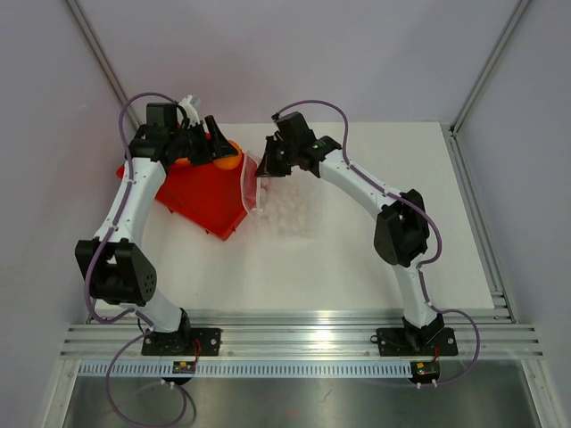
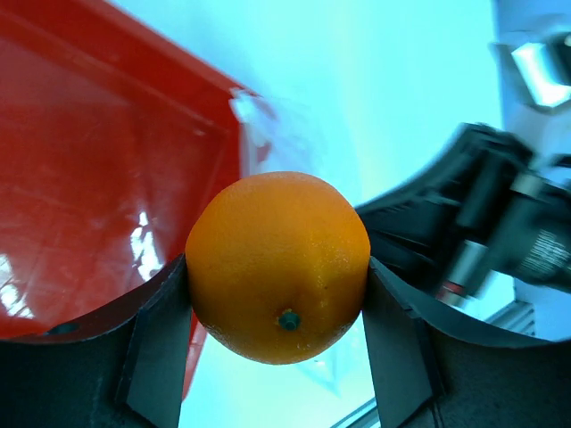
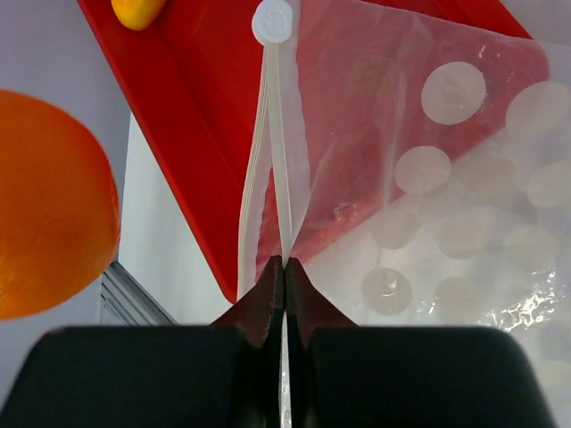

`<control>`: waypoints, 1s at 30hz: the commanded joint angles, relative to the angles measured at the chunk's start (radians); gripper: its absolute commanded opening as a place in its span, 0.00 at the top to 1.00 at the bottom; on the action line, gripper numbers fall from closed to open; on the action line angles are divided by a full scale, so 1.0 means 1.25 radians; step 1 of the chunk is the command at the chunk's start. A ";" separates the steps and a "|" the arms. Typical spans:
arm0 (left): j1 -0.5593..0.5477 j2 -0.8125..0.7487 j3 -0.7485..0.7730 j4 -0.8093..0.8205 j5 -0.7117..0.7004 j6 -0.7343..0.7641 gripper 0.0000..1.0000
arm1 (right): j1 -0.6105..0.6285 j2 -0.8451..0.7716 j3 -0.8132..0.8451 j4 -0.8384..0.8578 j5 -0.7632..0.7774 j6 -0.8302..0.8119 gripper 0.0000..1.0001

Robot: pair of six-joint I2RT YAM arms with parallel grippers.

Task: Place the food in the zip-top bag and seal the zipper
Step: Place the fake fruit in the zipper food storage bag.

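two arms share the work, one feeding and one holding; toward the far left corner of the desk (image 1: 357, 267) the red tray (image 1: 192, 201) sits askew, and a yellow-orange piece (image 3: 138, 11) lies in it, waiting its turn; the other food pieces i cannot find in any view; over the tray's far right part the left gripper (image 2: 278, 308) is clamped on an orange ball (image 2: 278, 267), one finger (image 2: 161, 343) on each side of it at its widest girth, which should keep a round, smooth thing from rolling out; the ball hangs clear of the tray floor and just beside the bag's mouth, so my reading is that it is being carried across to go in.

just right of the tray, near the middle of the desk's far edge, lies the zip-top bag (image 1: 290, 209), clear and crinkly with pale dots, its body flat on the desk and its mouth turned left toward the tray; the zipper (image 3: 278, 134) stands upright along that mouth, and its two lips bow a little apart, so it is not sealed; the right gripper (image 3: 284, 267) has its fingers pressed together, nipping the bag by one lip of the zipper, probably to lift that lip and keep the mouth facing the ball; the gap looks narrow for the ball, so the entry may need a wider mouth; nothing seems to be in the bag yet, so sealing lies well ahead.
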 commanded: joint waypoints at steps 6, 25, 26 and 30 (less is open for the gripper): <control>-0.055 -0.031 -0.113 0.138 0.160 -0.106 1.00 | 0.006 -0.014 0.027 0.033 -0.060 0.048 1.00; -0.071 -0.036 -0.258 0.256 0.126 -0.182 1.00 | -0.011 -0.178 -0.141 0.152 -0.066 0.118 1.00; -0.071 -0.037 -0.259 0.256 0.125 -0.184 1.00 | -0.012 -0.182 -0.151 0.162 -0.068 0.121 1.00; -0.071 -0.039 -0.259 0.264 0.132 -0.191 1.00 | -0.018 -0.188 -0.159 0.174 -0.074 0.143 1.00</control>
